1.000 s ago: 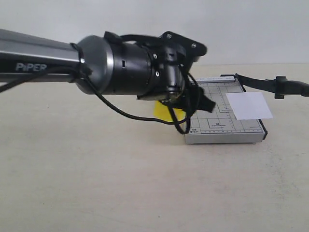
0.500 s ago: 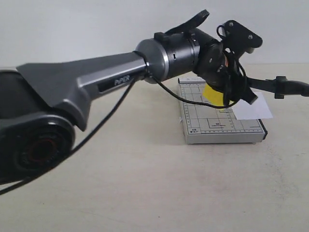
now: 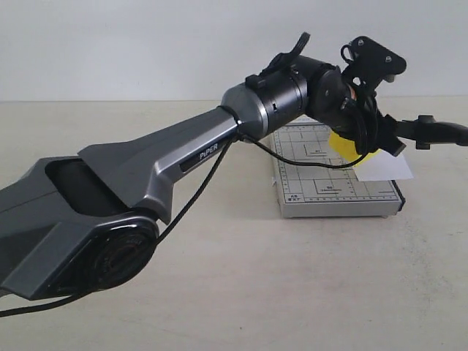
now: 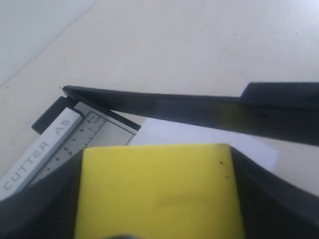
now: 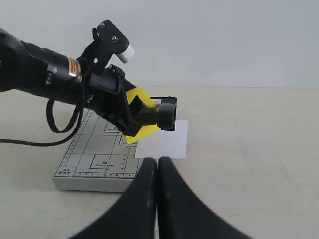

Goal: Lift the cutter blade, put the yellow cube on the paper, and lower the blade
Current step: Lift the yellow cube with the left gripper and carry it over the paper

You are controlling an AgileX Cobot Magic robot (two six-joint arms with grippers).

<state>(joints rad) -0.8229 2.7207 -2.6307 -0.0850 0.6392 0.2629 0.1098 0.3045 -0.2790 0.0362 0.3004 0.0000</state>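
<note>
Left pincer (image 3: 360,142) clamped on the yellow cube (image 4: 158,191), held above the trimmer board (image 3: 322,186) at the paper's (image 3: 387,167) edge. Right pincer (image 5: 157,164) closed and empty. The cutter blade (image 3: 431,131) is raised, its long axis running rightward in the exterior view, handle end facing the right pincer. Risk: the cube may nudge the nearby blade and drop it, or a high release may shift the paper.

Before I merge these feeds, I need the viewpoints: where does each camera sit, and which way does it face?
Exterior: raised above the table, looking down at the trimmer board; the left arm crosses it.
Left wrist: behind the left gripper, looking past the yellow cube at the paper and cutter blade.
Right wrist: behind the shut right gripper, facing the blade's handle end.
All three share cube and paper.
</note>
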